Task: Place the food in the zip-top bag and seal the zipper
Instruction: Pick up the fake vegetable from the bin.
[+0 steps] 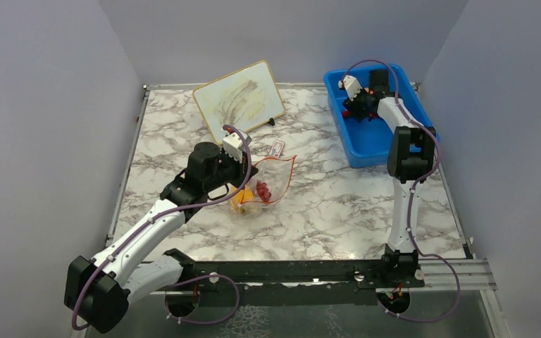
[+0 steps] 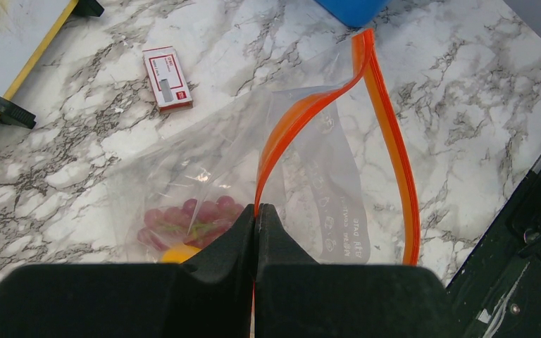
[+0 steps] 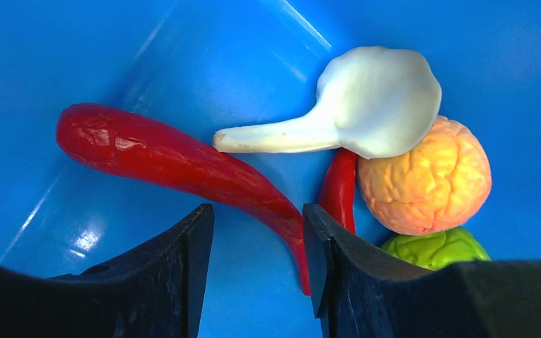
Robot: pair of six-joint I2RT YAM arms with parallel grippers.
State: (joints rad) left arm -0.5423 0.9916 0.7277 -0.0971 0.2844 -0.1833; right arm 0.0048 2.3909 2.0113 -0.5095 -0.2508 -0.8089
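Observation:
The clear zip-top bag (image 1: 271, 179) lies mid-table with its mouth open. My left gripper (image 2: 256, 211) is shut on one side of its red-orange zipper strip (image 2: 303, 116) and holds it up. Purple-red grapes (image 2: 190, 218) and an orange-yellow pepper (image 2: 181, 253) sit inside the bag. My right gripper (image 3: 257, 232) is open inside the blue bin (image 1: 366, 137). The thin tail of a red chili (image 3: 176, 162) lies between its jaws, against the right one. A white garlic bulb, a peach-coloured fruit (image 3: 426, 176) and a green round fruit (image 3: 437, 248) lie beside it, with a second red piece (image 3: 339, 186) under the garlic.
A small red-and-white card (image 2: 168, 77) lies on the marble beside the bag. A yellow-framed whiteboard (image 1: 239, 98) stands at the back. The black rail (image 1: 289, 271) runs along the near edge. Grey walls close in both sides.

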